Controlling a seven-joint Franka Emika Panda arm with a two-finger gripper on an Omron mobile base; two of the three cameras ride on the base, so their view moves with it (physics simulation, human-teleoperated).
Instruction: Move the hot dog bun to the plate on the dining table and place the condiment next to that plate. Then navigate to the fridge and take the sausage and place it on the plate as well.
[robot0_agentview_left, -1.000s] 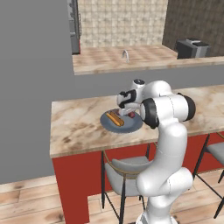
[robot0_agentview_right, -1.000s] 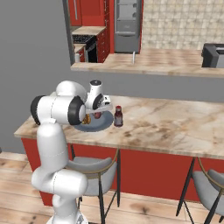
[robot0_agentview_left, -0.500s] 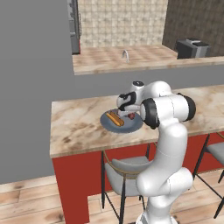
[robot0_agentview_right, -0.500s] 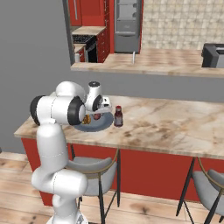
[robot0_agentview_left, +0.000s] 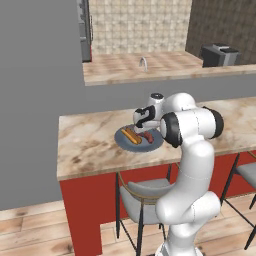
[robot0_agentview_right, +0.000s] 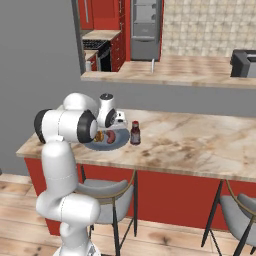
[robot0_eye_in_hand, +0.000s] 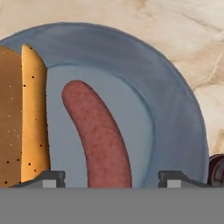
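The blue-grey plate (robot0_eye_in_hand: 175, 87) rests on the dining table (robot0_agentview_left: 90, 145). On it the tan-yellow hot dog bun (robot0_eye_in_hand: 30, 118) and the reddish-brown sausage (robot0_eye_in_hand: 98, 135) lie side by side. My gripper (robot0_eye_in_hand: 112, 179) hangs just above the plate, open, with its fingertips (robot0_eye_in_hand: 52, 178) clear of the sausage on both sides. The base views show the gripper (robot0_agentview_left: 144, 130) over the plate (robot0_agentview_left: 125, 142), with the bun (robot0_agentview_left: 131, 135) and the sausage (robot0_agentview_left: 147, 137) under it. The condiment (robot0_agentview_right: 135, 133) stands upright just right of the plate (robot0_agentview_right: 107, 145); its dark edge (robot0_eye_in_hand: 217, 168) shows past the rim.
Grey-seated stools (robot0_agentview_left: 142, 195) (robot0_agentview_right: 240, 212) stand under the table's front edge. Behind the table runs a marbled counter (robot0_agentview_right: 200, 70) with a faucet (robot0_agentview_left: 143, 62) and a dark appliance (robot0_agentview_left: 220, 55). The grey fridge (robot0_agentview_right: 145, 30) stands at the far back. A grey wall (robot0_agentview_left: 35, 100) is at the left.
My gripper has opened, and the sausage now lies free on the plate beside the bun. The arm has kept nearly the same pose above the plate.
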